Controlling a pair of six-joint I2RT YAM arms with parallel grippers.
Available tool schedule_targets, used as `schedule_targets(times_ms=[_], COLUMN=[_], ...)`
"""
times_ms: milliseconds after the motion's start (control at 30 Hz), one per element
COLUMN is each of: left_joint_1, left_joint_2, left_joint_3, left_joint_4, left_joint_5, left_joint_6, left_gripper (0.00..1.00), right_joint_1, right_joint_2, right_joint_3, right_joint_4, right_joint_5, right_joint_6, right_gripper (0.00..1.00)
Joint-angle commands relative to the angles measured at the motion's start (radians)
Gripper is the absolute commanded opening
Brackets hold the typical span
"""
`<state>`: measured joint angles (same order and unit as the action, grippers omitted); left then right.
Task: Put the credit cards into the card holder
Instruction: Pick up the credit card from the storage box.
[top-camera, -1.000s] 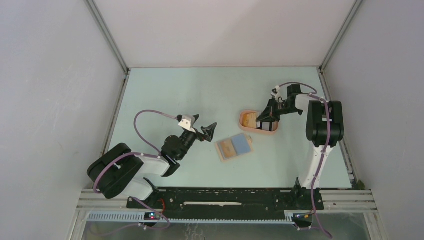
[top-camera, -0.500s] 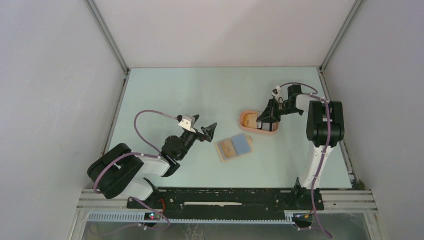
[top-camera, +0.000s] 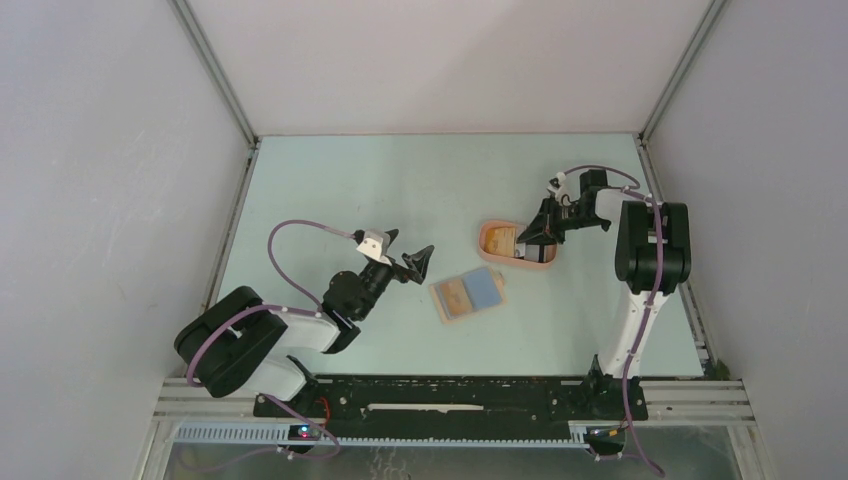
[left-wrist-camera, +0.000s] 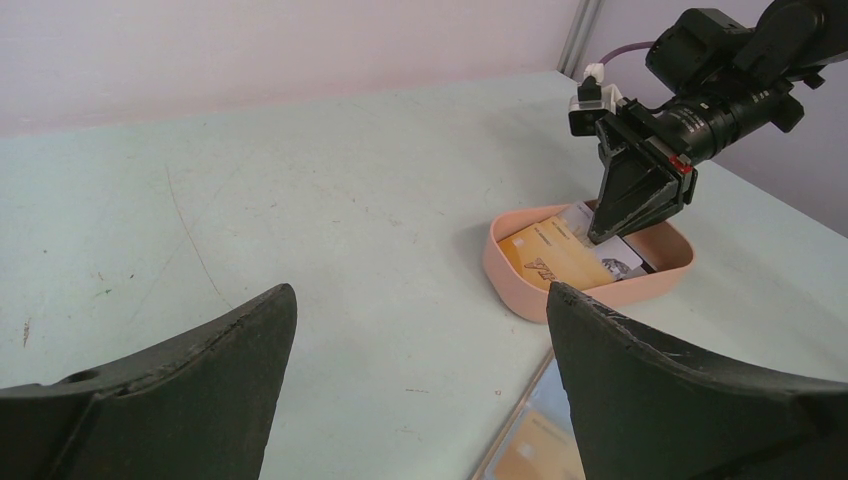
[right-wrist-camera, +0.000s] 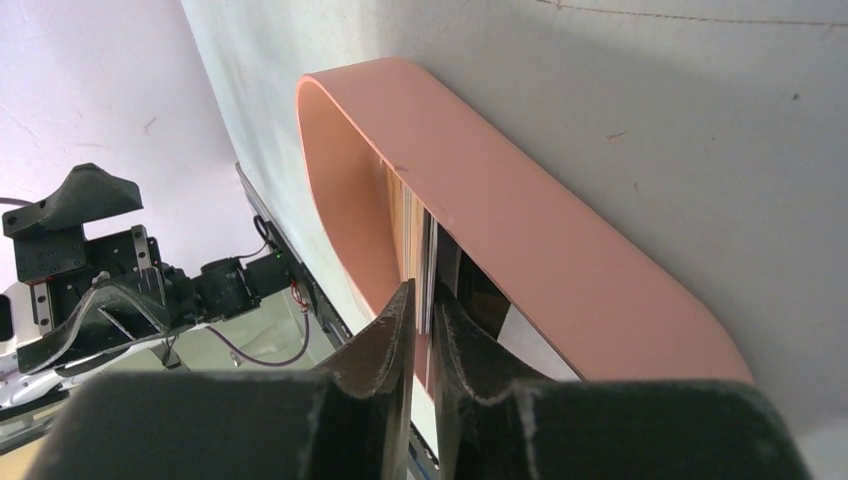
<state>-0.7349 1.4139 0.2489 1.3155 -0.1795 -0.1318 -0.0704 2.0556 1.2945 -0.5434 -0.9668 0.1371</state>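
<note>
The tan card holder (top-camera: 445, 305) lies open at mid-table with a blue credit card (top-camera: 484, 288) and an orange one (top-camera: 456, 293) on it; its corner (left-wrist-camera: 535, 440) shows in the left wrist view. More credit cards, an orange one (left-wrist-camera: 555, 262) uppermost, sit in the peach tray (top-camera: 481, 240). My right gripper (top-camera: 530, 243) reaches down into that tray. Its jaws stand almost together around the edge of one upright card (right-wrist-camera: 428, 255). My left gripper (top-camera: 412, 243) hovers wide open just left of the holder, holding nothing.
The peach tray (right-wrist-camera: 520, 220) sits right of centre, its near wall close beside my right fingers (right-wrist-camera: 395, 320). White enclosure walls ring the pale green table (top-camera: 400, 190). The arm bases stand along the near edge.
The right gripper has shifted slightly within the tray, and its wrist now sits a little further right. The left arm, the card holder and its cards have not moved.
</note>
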Motion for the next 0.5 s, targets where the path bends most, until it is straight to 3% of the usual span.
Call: schedule_targets(times_ms=[0, 267, 467], left_joint_1=[-0.003, -0.002, 0.008], left_joint_2=[0.000, -0.001, 0.009], left_joint_3=[-0.005, -0.010, -0.020], left_joint_4=[0.038, 0.044, 0.077], left_joint_5=[0.002, 0.007, 0.053], left_joint_6=[0.011, 0.010, 0.000], left_gripper=[1.00, 1.00, 1.00], right_joint_1=[-0.009, -0.017, -0.039], right_joint_2=[-0.035, -0.061, -0.132], right_joint_3=[0.000, 0.000, 0.001], right_joint_4=[-0.017, -0.048, -0.113], right_joint_5=[0.001, 0.056, 0.130], right_joint_6=[-0.018, -0.041, -0.114], right_gripper=[0.17, 0.00, 0.00])
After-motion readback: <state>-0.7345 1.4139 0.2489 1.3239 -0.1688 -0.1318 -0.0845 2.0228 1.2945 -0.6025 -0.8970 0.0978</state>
